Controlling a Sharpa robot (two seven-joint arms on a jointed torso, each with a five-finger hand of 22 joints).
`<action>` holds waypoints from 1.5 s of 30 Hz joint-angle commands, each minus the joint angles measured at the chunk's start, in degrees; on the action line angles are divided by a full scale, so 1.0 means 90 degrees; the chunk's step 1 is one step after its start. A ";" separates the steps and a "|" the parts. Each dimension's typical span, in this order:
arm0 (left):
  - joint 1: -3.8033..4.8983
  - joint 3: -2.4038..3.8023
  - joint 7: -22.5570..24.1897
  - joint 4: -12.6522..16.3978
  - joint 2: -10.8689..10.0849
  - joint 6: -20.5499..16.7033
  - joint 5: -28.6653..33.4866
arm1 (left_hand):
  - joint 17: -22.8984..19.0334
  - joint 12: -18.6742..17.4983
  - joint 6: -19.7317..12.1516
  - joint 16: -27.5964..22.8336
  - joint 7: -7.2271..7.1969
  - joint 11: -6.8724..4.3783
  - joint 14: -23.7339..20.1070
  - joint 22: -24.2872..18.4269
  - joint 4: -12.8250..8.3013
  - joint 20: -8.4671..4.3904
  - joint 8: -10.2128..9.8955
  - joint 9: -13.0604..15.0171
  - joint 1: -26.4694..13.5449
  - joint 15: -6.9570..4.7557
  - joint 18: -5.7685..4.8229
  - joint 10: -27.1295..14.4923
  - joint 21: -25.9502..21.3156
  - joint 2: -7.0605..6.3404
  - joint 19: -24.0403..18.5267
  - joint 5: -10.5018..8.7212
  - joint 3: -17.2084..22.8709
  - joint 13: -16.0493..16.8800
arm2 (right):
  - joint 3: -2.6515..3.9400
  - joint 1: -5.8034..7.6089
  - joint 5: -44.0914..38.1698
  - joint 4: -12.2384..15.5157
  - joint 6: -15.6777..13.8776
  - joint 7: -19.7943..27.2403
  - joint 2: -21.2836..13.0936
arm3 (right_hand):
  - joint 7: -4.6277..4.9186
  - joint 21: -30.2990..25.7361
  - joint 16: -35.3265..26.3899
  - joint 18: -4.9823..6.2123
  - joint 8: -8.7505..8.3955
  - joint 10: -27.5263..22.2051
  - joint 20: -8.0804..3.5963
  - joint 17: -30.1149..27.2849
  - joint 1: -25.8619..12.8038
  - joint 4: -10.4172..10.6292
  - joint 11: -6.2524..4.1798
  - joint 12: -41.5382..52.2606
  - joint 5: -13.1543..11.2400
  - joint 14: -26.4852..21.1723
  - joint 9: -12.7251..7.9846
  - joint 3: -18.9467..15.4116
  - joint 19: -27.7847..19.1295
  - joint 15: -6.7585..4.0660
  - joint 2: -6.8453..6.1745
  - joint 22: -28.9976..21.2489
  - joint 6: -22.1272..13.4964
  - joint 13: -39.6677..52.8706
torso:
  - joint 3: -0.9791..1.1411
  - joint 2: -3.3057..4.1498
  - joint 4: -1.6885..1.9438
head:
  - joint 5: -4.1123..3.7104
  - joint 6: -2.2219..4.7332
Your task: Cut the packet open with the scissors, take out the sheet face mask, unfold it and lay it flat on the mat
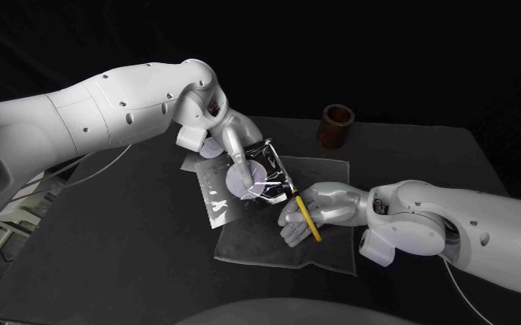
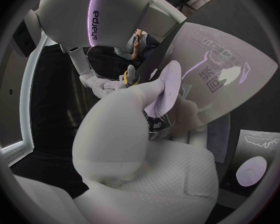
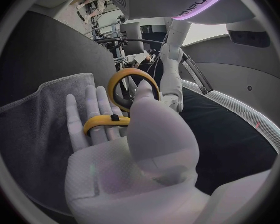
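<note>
Over the grey mat (image 1: 326, 250), the left hand (image 1: 241, 168) pinches the foil packet (image 1: 274, 158); the right hand (image 1: 331, 205), just beside it, grips the yellow-handled scissors (image 1: 309, 220). The packet looks light, slick and floppy, so it is probably best held firmly near its top edge

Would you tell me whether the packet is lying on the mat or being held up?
Held up: the left hand grips the packet in its fingers, raised over the mat that lies below.
</note>
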 commanded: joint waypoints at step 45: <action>0.0004 0.0082 0.0222 -0.0589 -0.0284 -0.0126 0.0261 | 0.0018 0.0024 0.0004 -0.0027 0.0016 0.0001 0.0021 0.0009 -0.0008 -0.0031 0.0032 0.0431 -0.0049 -0.0015 0.0069 0.0042 0.0042 0.0067 0.0014 0.0040 0.0041 0.0012 | -0.0021 -0.0099 0.0192 0.0450 0.0918 -0.0197 -0.0607 | 0.0680 -0.0216 -0.0244 0.0403 -0.0419 -0.0409 0.0009 -0.0281 -0.0474 0.0229 0.0264 -0.0079 -0.0032 -0.0589 -0.0772 -0.0601 -0.0956 0.0255 -0.0358 -0.0109 -0.0419 -0.0009 | -0.0018 0.0001 0.0003 | 0.0187 -0.0150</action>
